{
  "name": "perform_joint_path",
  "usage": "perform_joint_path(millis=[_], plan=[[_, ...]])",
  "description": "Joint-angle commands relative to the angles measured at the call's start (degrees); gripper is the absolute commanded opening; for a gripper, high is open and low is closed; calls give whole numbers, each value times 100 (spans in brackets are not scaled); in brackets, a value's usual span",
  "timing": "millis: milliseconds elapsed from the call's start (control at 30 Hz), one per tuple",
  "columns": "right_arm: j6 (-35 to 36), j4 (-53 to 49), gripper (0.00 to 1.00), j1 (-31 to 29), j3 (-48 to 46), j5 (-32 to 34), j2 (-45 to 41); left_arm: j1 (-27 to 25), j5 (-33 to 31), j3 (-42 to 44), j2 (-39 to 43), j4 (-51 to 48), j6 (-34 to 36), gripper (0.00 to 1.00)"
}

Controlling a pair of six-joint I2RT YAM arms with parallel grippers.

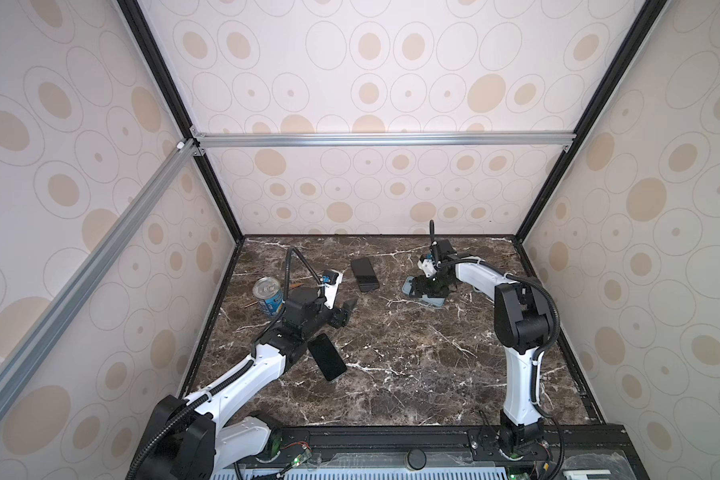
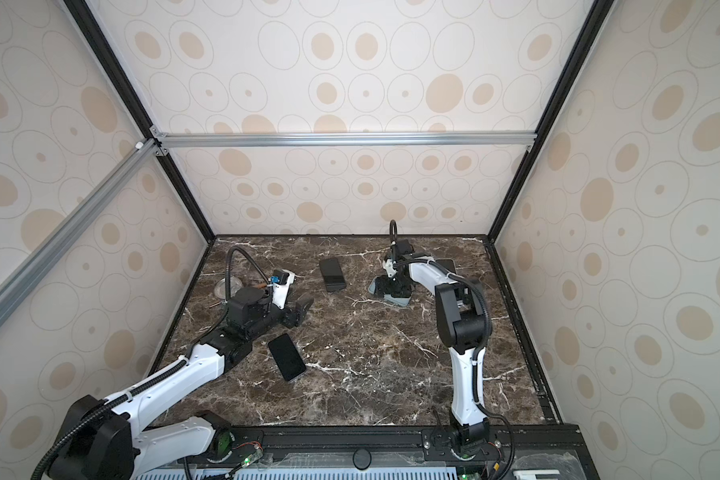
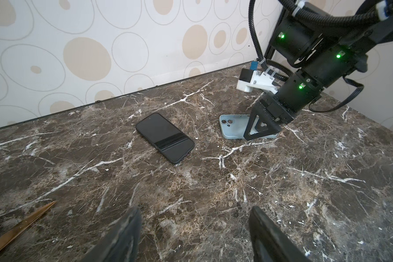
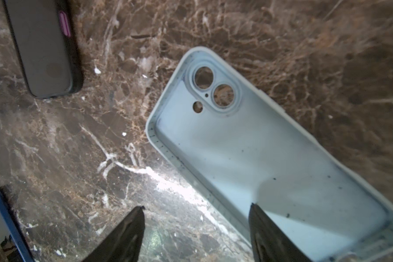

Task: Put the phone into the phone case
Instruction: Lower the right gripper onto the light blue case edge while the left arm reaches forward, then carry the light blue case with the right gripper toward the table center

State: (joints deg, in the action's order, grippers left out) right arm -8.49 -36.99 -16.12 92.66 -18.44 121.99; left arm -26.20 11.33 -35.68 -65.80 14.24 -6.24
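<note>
The light blue phone case (image 1: 433, 301) (image 4: 259, 158) lies hollow side up at the back right of the table, its camera holes showing. My right gripper (image 1: 427, 291) (image 4: 196, 207) hangs open just over it, one finger above the case's inside and the other above the marble beside its long edge. A black phone (image 1: 327, 356) (image 2: 287, 356) lies screen up beside my left forearm. A second black phone (image 1: 364, 274) (image 3: 165, 138) in a dark case lies at the back middle. My left gripper (image 1: 348, 309) (image 3: 194, 211) is open and empty over bare marble.
A tin can (image 1: 268, 296) stands at the left edge behind my left wrist. A thin brown stick (image 3: 21, 224) lies near it. A blue-edged flat object (image 4: 7, 226) shows at the rim of the right wrist view. Patterned walls close three sides.
</note>
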Motion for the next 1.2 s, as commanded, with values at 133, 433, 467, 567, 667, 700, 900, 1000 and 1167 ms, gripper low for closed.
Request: perform_joint_path(millis=[133, 433, 467, 567, 667, 700, 900, 1000, 1167], plan=[[444, -443, 74, -141, 156, -521, 92, -8, -36, -26, 89, 52, -100, 75], [657, -488, 73, -173, 306, -611, 179, -8, -127, -126, -45, -143, -24, 75], [665, -518, 73, -179, 428, -564, 267, -8, -102, -131, -55, -125, -39, 74], [682, -550, 73, -210, 756, -438, 500, -6, -68, -143, -56, -129, -62, 74], [659, -529, 73, -212, 1014, -398, 652, -8, -93, -142, -34, -177, -48, 74], [647, -511, 73, -214, 1084, -400, 704, -4, -108, -136, -21, -191, -42, 74], [691, -814, 74, -265, 1535, -511, 1140, -8, -123, -146, 15, -200, -26, 74], [802, -839, 74, -418, 1452, -627, 1121, -8, -140, -156, 14, -229, -13, 74], [833, -902, 73, -670, 1150, -679, 934, -3, -173, -159, 75, -229, -6, 74]])
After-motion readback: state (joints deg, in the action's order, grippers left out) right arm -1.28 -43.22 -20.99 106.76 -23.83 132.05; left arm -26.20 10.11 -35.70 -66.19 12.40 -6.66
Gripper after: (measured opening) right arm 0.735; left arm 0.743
